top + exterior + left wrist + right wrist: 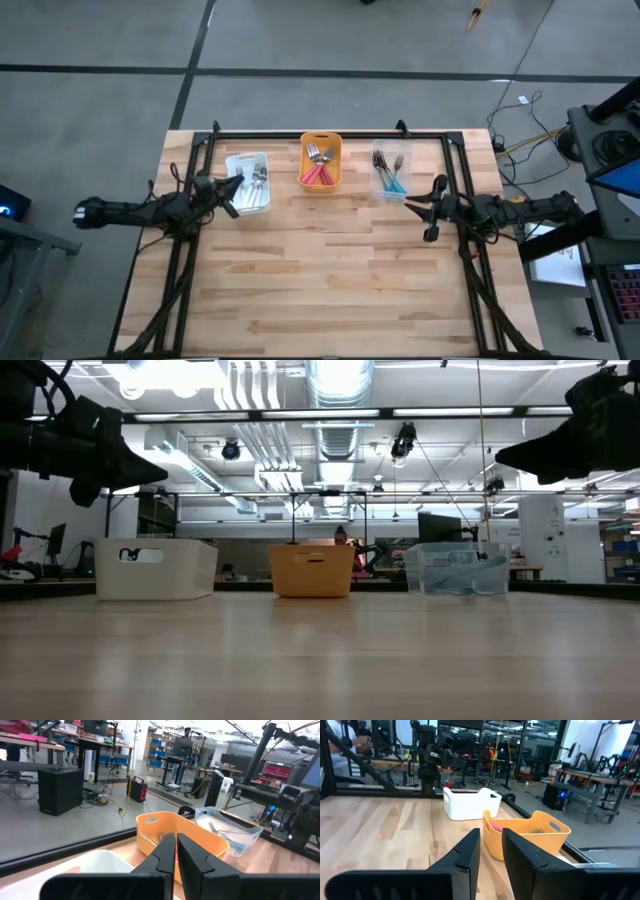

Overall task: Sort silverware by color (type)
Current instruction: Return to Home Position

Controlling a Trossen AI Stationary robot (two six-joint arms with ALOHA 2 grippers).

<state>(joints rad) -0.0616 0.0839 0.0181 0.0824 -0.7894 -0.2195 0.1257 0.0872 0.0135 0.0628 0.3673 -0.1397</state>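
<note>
Two grippers hang above the table [330, 285], both empty. The left gripper [232, 200] has its fingers [165, 855] drawn together to a thin slit (nothing sits between them), and it is raised over the near end of the white bin [155, 568]. The right gripper [410, 205] has its fingers [467, 852] a narrow gap apart and grasps nothing; it is just beside the near end of the clear bin [457, 570], on that bin's right side in the high view. In the low view both arms show as dark shapes in the upper corners, well clear of the tabletop. Three bins stand in a row along the far side of the table, with the orange bin [311, 570] between the white one and the clear one. All the silverware in view lies inside these bins. The white-handled pieces [257, 183] are in the white bin. The pink-handled forks [318, 172] are in the orange bin, heads toward the far edge. The blue-handled forks [391, 176] are in the clear bin. The wooden surface in front of the bins carries no loose utensil.
</note>
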